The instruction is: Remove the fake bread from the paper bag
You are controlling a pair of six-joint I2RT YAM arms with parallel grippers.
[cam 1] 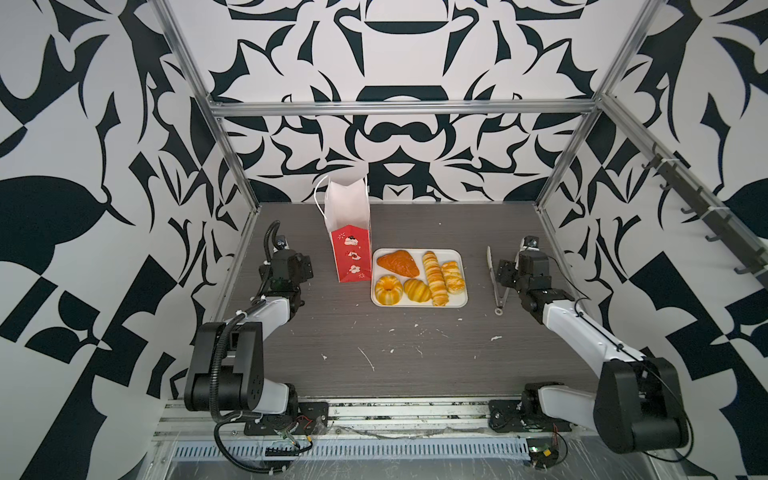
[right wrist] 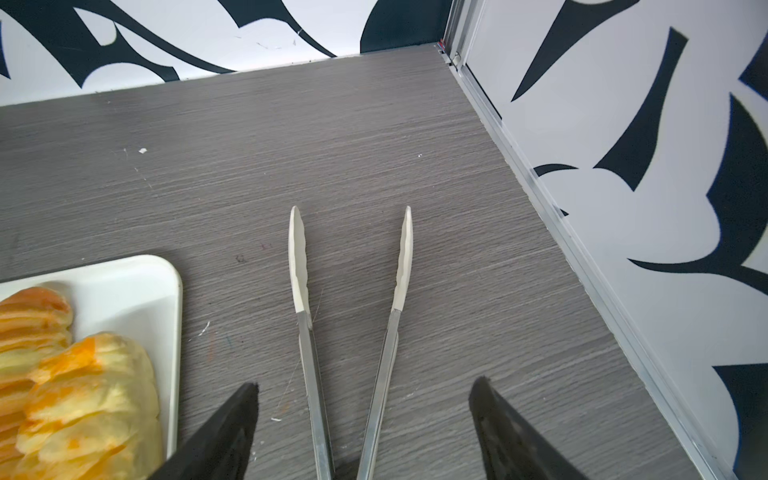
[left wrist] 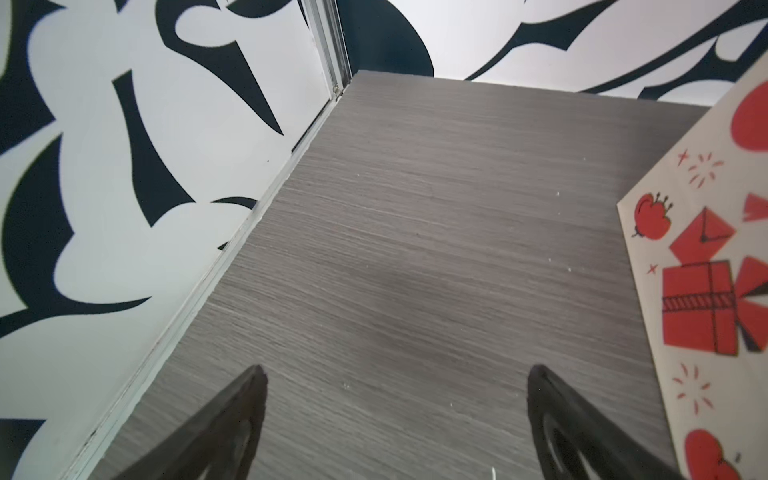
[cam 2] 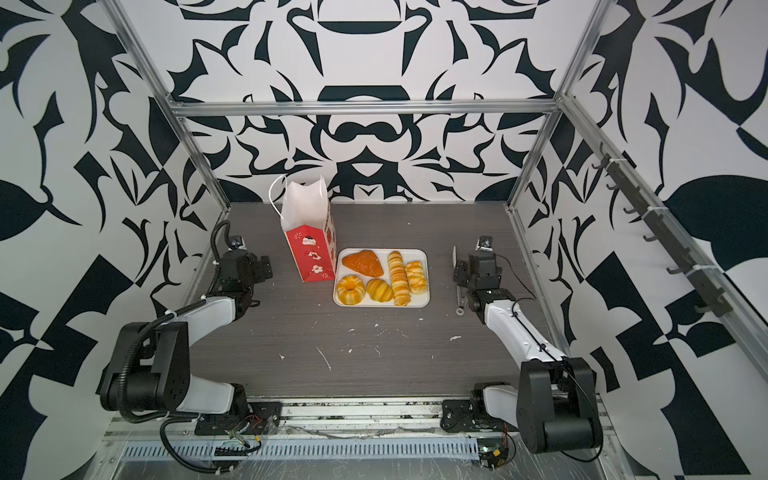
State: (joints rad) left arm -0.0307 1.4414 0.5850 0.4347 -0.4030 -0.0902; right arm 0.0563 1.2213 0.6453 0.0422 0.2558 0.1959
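Jaws of my left gripper [left wrist: 397,374] stand wide apart above bare table [left wrist: 415,249], gripping nothing, and the bag [cam 1: 351,257] stands upright just to their right. Next along, close against the bag's foot, sits the tray [cam 1: 419,305] with all five pieces of bread [cam 1: 398,262] lying on it, outside the bag. Further right the tongs [right wrist: 307,332] lie on the table, arms spread, and my right gripper [right wrist: 363,384] straddles their handles with its jaws parted, neither finger touching them in the wrist view.
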